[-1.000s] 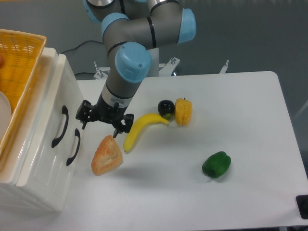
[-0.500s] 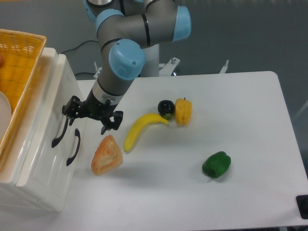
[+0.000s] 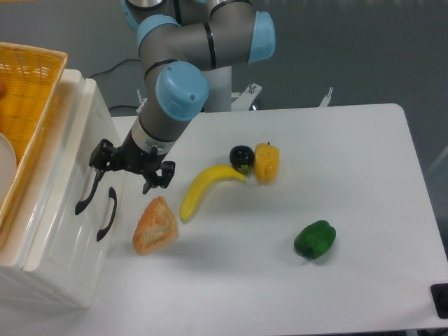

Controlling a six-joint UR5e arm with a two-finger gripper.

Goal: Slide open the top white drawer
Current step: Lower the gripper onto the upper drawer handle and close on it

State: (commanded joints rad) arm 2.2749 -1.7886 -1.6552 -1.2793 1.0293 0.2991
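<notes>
The top white drawer (image 3: 66, 175) is in the white cabinet at the left and looks pushed in. Its curved black handle (image 3: 87, 186) sits on the front, up and to the left of the lower drawer's handle (image 3: 107, 214). My gripper (image 3: 130, 168) hangs just right of the cabinet front, open, with nothing between its fingers. Its left finger (image 3: 98, 157) is right at the upper end of the top handle; I cannot tell whether they touch. The right finger (image 3: 164, 175) is out over the table.
A yellow wicker basket (image 3: 28, 91) rests on the cabinet. On the table lie a bread piece (image 3: 154, 225), a banana (image 3: 203, 187), a black round fruit (image 3: 241, 157), a yellow pepper (image 3: 267, 162) and a green pepper (image 3: 315, 239).
The gripper has moved left, from above the bread and banana towards the cabinet front, and now sits at the top handle. The drawers and the food have not moved.
</notes>
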